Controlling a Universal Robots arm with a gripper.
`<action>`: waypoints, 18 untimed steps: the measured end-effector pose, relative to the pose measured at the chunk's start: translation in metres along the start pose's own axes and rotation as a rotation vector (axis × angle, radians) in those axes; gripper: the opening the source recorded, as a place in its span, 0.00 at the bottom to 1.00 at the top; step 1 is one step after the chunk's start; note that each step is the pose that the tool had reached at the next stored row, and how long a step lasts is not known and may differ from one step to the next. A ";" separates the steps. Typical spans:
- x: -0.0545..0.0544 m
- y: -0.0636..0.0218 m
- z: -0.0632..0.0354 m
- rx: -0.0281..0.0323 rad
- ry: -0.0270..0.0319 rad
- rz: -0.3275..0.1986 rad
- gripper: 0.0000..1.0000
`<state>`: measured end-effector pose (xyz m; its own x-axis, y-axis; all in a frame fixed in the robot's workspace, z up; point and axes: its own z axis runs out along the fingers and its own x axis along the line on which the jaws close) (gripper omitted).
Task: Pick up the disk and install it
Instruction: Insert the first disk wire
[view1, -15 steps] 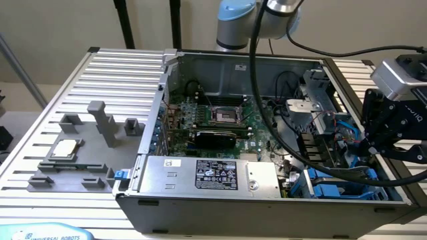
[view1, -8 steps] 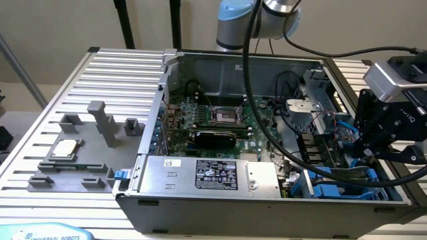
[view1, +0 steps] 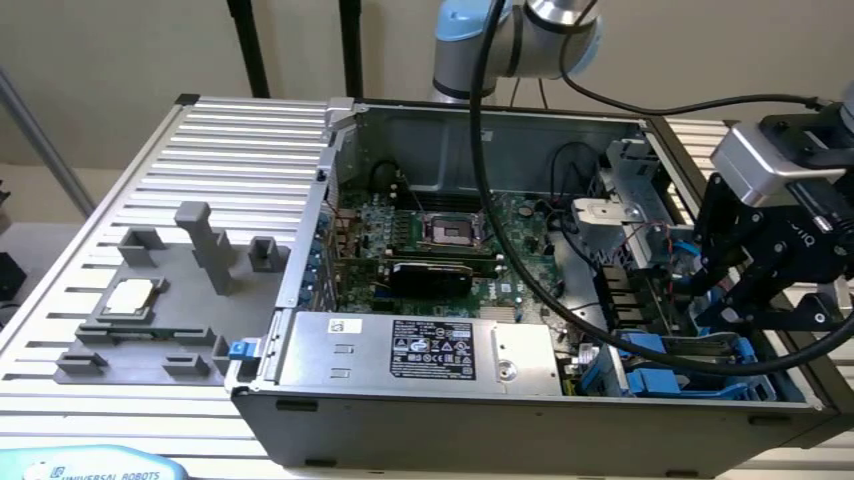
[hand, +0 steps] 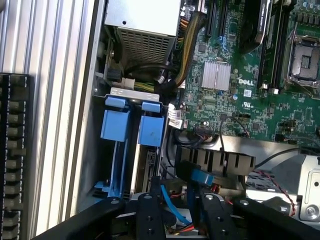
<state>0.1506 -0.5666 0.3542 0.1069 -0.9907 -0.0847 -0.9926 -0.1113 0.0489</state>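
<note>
Since the disk (hand: 150, 131) stands on edge between its blue rails in the drive bay (hand: 134, 93) at a corner of the computer case (view1: 534, 425), the installing step is judged all but complete. The gripper (hand: 181, 214) hovers near it, jaws spread, pinching nothing. The blue cable (hand: 171, 205) lies in the case below the fingers. The wrist view shows the seating. The exterior view shows a grey fixture (view1: 147, 320) well apart on the table (view1: 240, 140).

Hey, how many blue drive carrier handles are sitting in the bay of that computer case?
2. Both stand side by side in the drive bay: one blue handle nearer the slatted table, the other nearer the motherboard. More may be hidden.
</note>
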 end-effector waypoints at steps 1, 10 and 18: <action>0.001 0.0015 0.0000 0.0000 0.0000 0.000 0.35; 0.019 0.0034 -0.0014 0.0010 -0.0077 0.001 0.35; 0.030 -0.0117 -0.0031 0.0025 -0.0274 0.000 0.35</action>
<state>0.1655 -0.5953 0.3542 0.1050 -0.9881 -0.1119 -0.9928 -0.1108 0.0464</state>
